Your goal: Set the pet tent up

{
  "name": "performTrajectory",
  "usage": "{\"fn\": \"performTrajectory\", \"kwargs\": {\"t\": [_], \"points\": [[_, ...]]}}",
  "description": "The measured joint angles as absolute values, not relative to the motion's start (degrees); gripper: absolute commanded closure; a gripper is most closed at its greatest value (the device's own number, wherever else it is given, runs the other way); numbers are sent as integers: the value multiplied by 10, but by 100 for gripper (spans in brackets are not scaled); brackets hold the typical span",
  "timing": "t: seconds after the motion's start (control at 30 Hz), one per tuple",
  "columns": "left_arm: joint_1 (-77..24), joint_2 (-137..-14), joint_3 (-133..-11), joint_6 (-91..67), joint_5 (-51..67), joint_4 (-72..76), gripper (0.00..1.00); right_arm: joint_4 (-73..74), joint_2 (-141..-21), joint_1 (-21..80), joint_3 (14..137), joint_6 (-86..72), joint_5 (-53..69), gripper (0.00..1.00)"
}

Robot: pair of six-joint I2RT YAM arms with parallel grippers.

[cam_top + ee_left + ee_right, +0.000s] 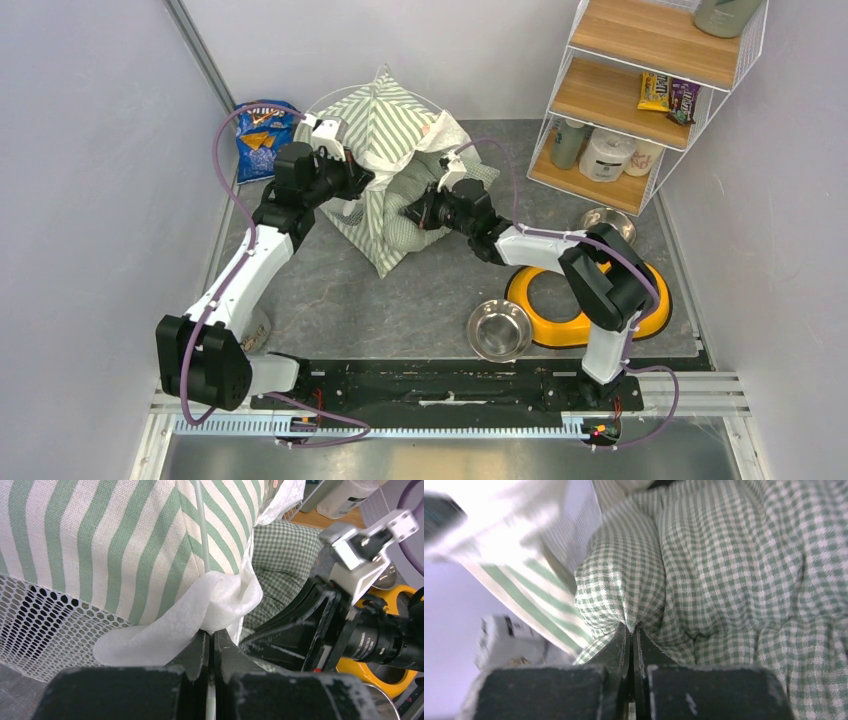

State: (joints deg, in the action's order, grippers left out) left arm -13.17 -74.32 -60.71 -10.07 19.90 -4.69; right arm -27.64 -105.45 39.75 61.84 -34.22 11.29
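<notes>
The pet tent (pixel 378 125) is a green-and-white striped heap at the back middle of the floor, part raised to a peak. My left gripper (pixel 358 182) is at its left side. In the left wrist view it (pixel 212 632) is shut on the tent's white fabric flap (pixel 210 600), with a thin pole (pixel 201 530) running between the jaws. White mesh (pixel 40 625) shows at the left. My right gripper (pixel 412 212) reaches in from the right. Its jaws (pixel 631 627) are shut on a fold of the green gingham cushion (pixel 724 570), beside a striped tent edge (pixel 529 600).
A blue chip bag (pixel 262 135) lies at the back left by the wall. A wire shelf (pixel 640 90) with bottles and snacks stands at the back right. A yellow double-bowl holder (pixel 560 328), a steel bowl (pixel 498 328) and another bowl (pixel 605 220) sit at the right.
</notes>
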Motion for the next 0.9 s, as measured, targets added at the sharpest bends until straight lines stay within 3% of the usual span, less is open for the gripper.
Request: {"fn": "performTrajectory", "kwargs": {"t": [0.23,0.5,0.57,0.7,0.9], "points": [[-133,-743,-612,-101,201,-56,98,-432,-1073,394,634,-475,44,100],[-128,-738,-613,-101,194,-64,98,-435,-1183,392,733,-522,88,100],[-128,-738,-613,-101,194,-66,98,-421,-1190,393,733,-527,97,91],[-128,-738,-613,-100,194,-68,98,-389,-1183,392,733,-523,100,59],[-129,-738,-614,-100,194,-69,98,-228,-1093,392,733,-463,43,34]]}}
